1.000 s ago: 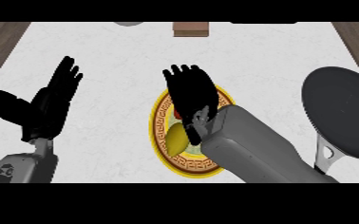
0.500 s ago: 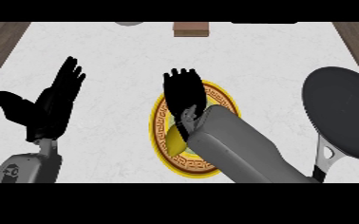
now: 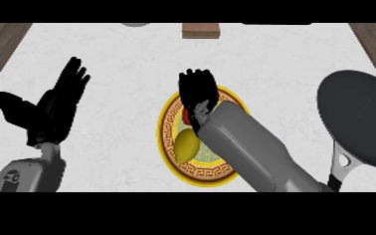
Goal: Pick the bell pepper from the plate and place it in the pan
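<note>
Head view: the right hand (image 3: 198, 93) hangs over the upper part of the plate (image 3: 170, 129), its grey forearm running down and to the right across the plate's right half. The fingers point away from the robot and look fairly straight, held together; whether they curl round anything beneath cannot be told from this angle. Just below the hand, at the wrist, a small red patch shows, and beside the forearm's left edge lies a yellow fruit, resting on the plate and partly hidden by the arm. The yellow fruit sits behind the hand, nearer the robot, seemingly not within the fingers.

Well to the right of that hand lies the dark pan (image 3: 352, 112), its metal handle pointing toward the lower edge.

Far to the left of the right hand, the left hand (image 3: 53, 107) rests open near the view's left edge, fingers up and spread, thumb out to the side, above the white desk (image 3: 279, 59). Beyond the right hand's fingertips, at the desk's far edge, sits a brown block (image 3: 201, 30).
</note>
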